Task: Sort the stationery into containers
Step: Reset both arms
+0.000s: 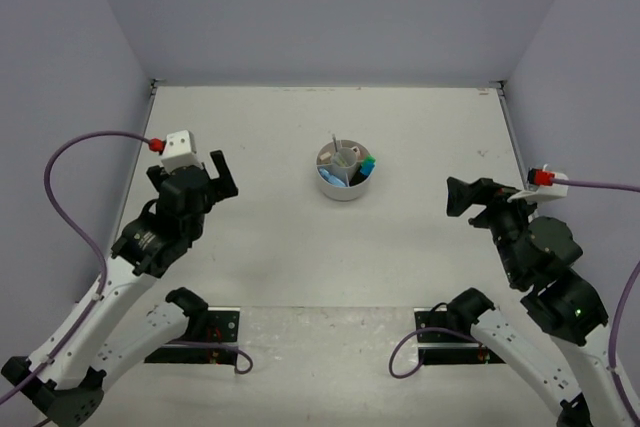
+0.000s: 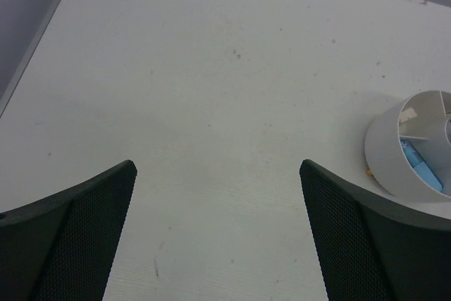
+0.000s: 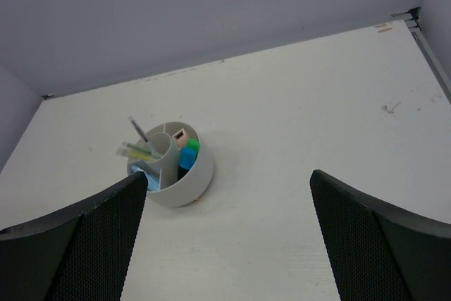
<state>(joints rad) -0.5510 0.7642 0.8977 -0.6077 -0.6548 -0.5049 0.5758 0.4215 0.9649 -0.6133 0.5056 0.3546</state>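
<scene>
L side first: left gripper [image 2: 217, 170] hangs over the bare white table [image 2: 211, 68], jaws spread wide, nothing btw them. No loose stationery shows on the tabletop in the top view, so sorting looks done or v. nearly. That's a judgement only, as bits under the arms would be hidden.

Centre: round white plastic desk organiser [image 1: 345, 192] sits mid-table, approx 2 o'clock from the left gripper and well apart. In the left wrist view it's out at 3 o'clock, beyond the right-hand finger, not in line w/ the jaws. A pale-blue piece [image 2: 421, 170] lies in its near wedge. Tiny yellowish speck [image 2: 368, 172] at its foot, can't tell what.

Right wrist view: thin pens [image 3: 139, 132] stand tilted in the central cup. Green and blue highlighters [image 3: 192, 145] stand in the wedge at 3 o'clock of the cup, w/ a small pinkish bit [image 3: 179, 134] behind.

R side: right gripper [image 3: 229, 175], jaws likewise spread and empty. The organiser is at approx 10 o'clock from it in the top view. In its own cam the organiser is near the left-hand finger's tip, touching neither finger.
</scene>
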